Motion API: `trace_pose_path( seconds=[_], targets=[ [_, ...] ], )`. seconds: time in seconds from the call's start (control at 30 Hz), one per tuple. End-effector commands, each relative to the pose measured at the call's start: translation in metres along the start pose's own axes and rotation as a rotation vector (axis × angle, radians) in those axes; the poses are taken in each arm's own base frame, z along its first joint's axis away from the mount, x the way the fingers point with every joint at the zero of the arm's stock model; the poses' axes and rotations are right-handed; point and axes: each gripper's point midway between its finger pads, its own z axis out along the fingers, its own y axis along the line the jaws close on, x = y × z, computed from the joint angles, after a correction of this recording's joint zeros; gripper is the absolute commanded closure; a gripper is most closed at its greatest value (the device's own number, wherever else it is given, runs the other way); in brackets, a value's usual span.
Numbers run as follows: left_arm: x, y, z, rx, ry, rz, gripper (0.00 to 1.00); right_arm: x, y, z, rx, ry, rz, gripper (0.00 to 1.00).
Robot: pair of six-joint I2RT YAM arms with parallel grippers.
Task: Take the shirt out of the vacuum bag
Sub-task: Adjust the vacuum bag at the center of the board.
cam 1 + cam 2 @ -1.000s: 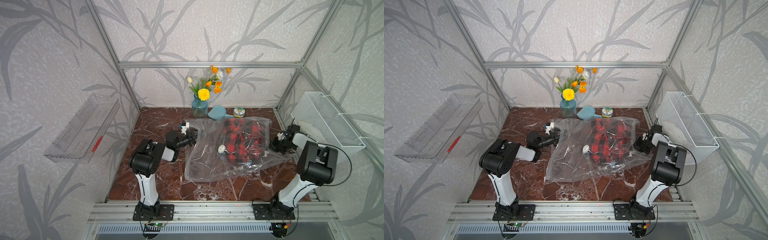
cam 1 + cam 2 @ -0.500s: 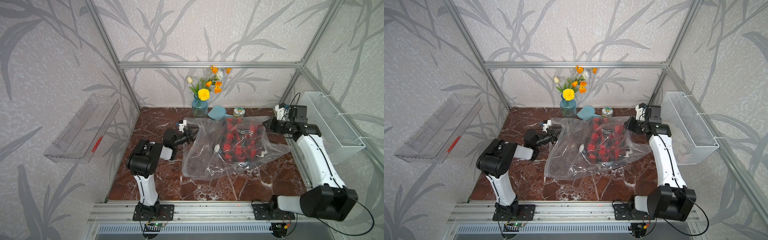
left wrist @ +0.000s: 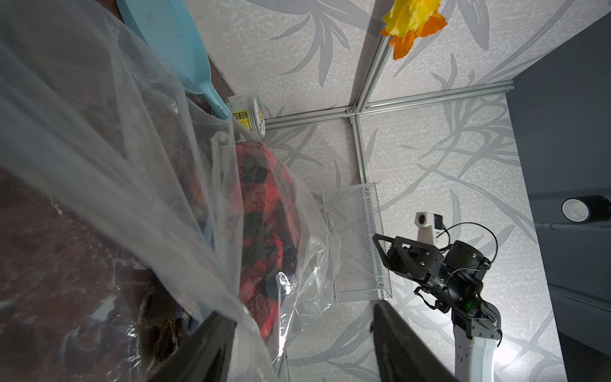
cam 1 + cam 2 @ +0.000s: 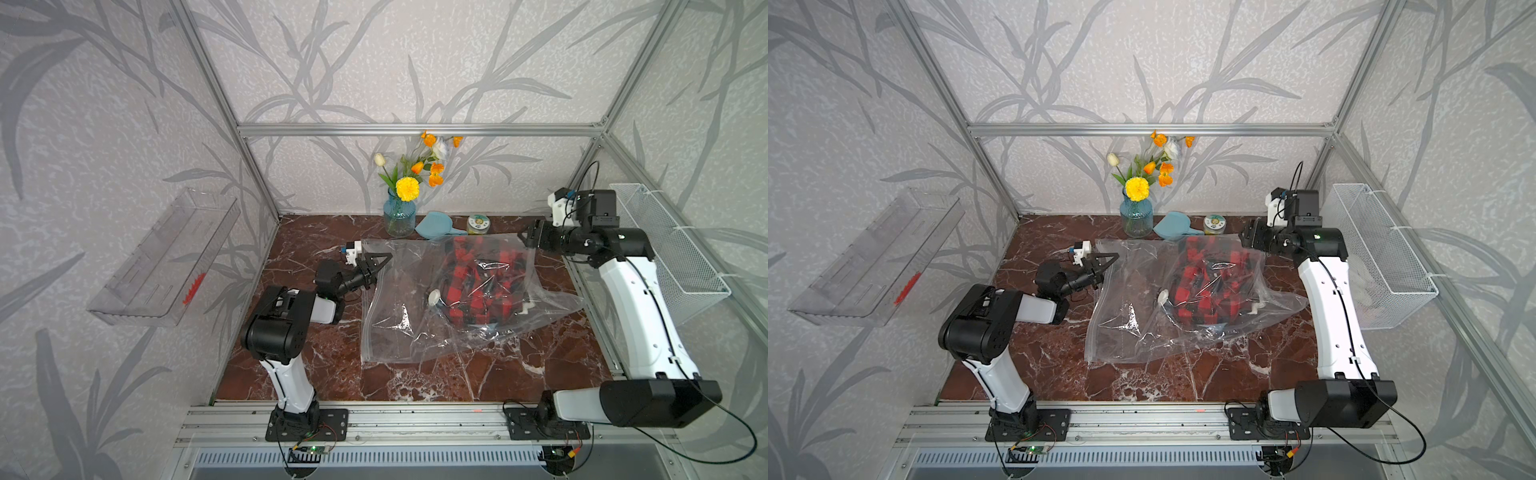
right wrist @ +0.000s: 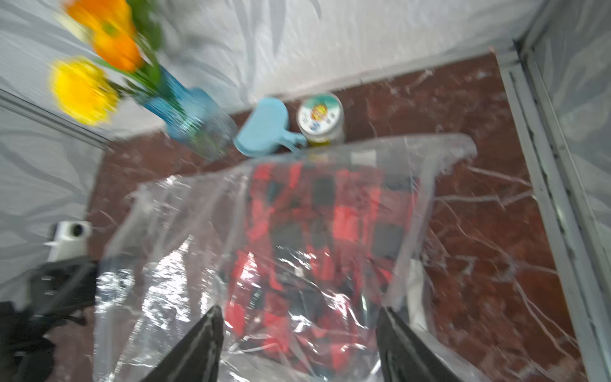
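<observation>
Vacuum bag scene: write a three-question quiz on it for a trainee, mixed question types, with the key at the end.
1. True or false: the red-and-black shirt lies inside the vacuum bag.
2. Multiple choice: the round white valve sits on A) the vacuum bag, B) the wire basket, C) the blue vase.
3. Fill in: the left end effector, at the bag's edge, and the right end effector, at the bag's far corner, both have their jaws ____.

Key: 1 true; 2 A; 3 open.
</observation>
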Motion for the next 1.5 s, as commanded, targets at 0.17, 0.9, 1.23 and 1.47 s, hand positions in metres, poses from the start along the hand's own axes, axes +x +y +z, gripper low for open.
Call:
trace_pose_path(
  seconds=[0.17,0.9,1.23,1.47],
  targets=[
    [0.008,-0.016,-0.002,-0.004,0.038,0.067,0.33,0.052,-0.049,0.054,0.116,0.197,0.015,0.10],
    [-0.004,-0.027,-0.005,-0.028,0.010,0.068,0.32,-0.020,0.029,0.019,-0.015,0.024,-0.127,1.00],
    [-0.021,0.000,-0.043,-0.192,-0.089,0.018,0.31,-0.055,0.118,-0.060,-0.085,-0.119,-0.334,1.00],
    [-0.022,0.027,-0.074,-0.288,-0.134,-0.051,0.31,-0.063,0.128,-0.082,-0.111,-0.169,-0.355,1.00]
  ],
)
